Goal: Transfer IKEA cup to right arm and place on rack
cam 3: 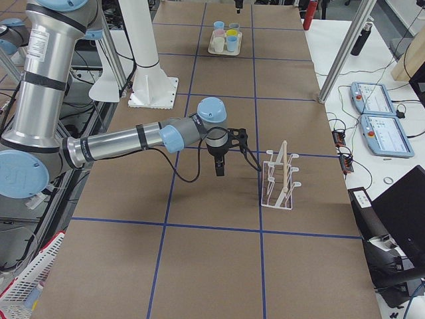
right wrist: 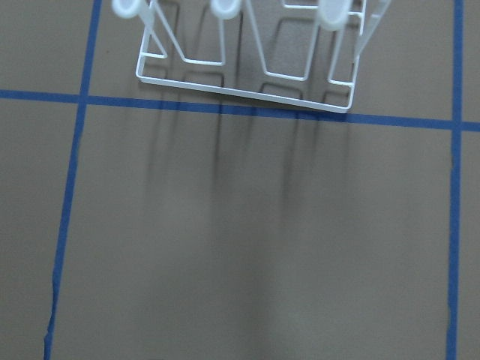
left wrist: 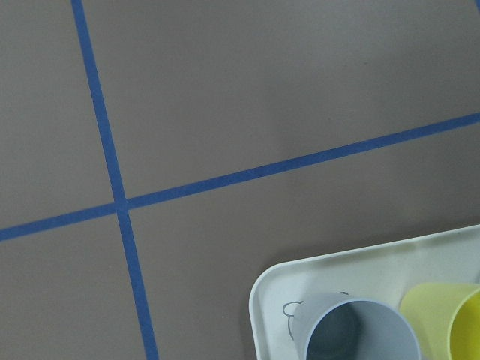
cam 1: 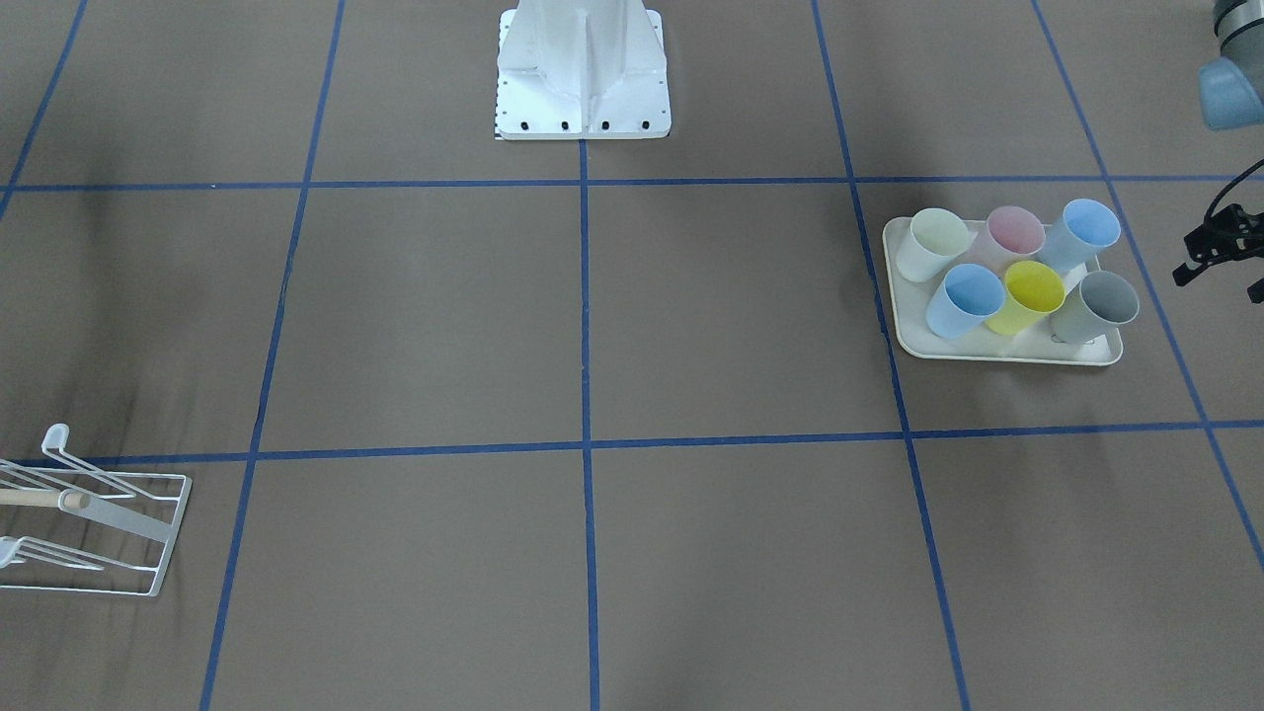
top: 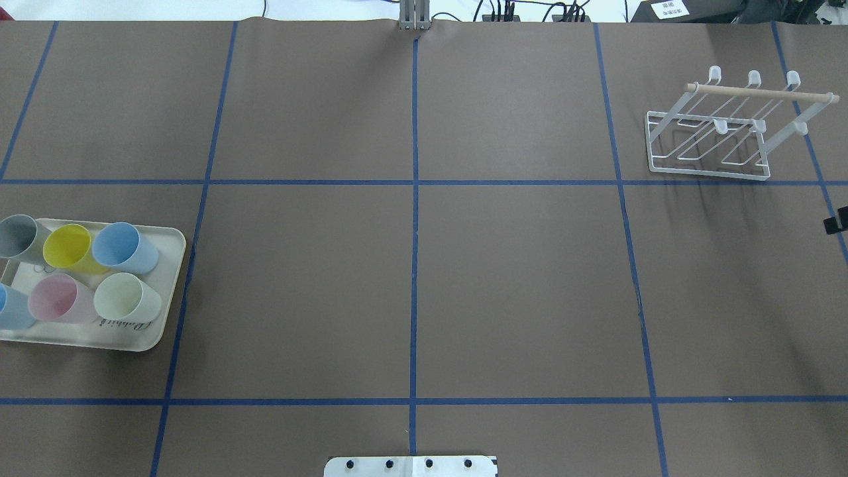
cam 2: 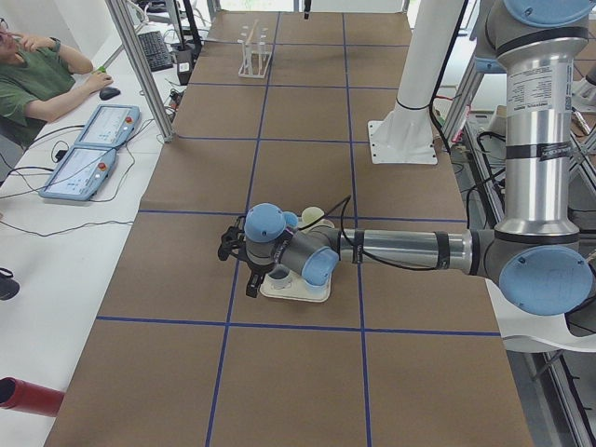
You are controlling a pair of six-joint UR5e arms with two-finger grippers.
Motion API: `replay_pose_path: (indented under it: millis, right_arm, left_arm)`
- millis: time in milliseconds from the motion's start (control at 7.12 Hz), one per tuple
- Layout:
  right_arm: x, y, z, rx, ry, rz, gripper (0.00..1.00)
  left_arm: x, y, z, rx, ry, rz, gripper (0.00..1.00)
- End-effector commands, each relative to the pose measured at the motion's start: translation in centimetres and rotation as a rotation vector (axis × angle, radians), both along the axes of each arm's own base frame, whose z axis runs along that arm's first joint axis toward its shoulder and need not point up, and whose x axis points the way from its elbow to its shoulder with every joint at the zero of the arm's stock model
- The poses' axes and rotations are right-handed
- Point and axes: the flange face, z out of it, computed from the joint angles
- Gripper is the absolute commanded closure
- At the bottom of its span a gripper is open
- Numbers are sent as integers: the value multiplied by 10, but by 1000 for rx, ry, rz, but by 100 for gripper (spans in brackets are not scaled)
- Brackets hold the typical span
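Standing upright in cream tray (cam 1: 987, 349), six cups (cam 1: 1032, 294), white rack (top: 762, 93) well apart, both grippers' jaws wide open.

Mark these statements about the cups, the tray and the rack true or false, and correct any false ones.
1. The white wire rack with a wooden dowel carries a cup. False: all its prongs are bare.
2. The yellow plastic cup stands between the grey plastic cup and a blue plastic cup. True.
3. The pink plastic cup lies tipped over outside the cream rectangular tray. False: it stands upright on that tray.
4. The tray and the rack sit on opposite sides of the brown table. True.
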Motion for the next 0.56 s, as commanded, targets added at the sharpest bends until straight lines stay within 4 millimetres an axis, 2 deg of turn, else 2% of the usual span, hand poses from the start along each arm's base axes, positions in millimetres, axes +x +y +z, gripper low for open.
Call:
replay_pose_path:
  millis: [0,281,421]
  right_arm:
    - [-35,1,-15,6,31,12,0]
    - [-41,3,-14,7,34,-5,0]
    - [-42,3,-14,5,33,-8,0]
  left_arm:
    - [22,7,7,-86,-9,-33,0]
    - [54,11,18,-82,-71,3,0]
    - [54,11,24,-90,-75,6,3]
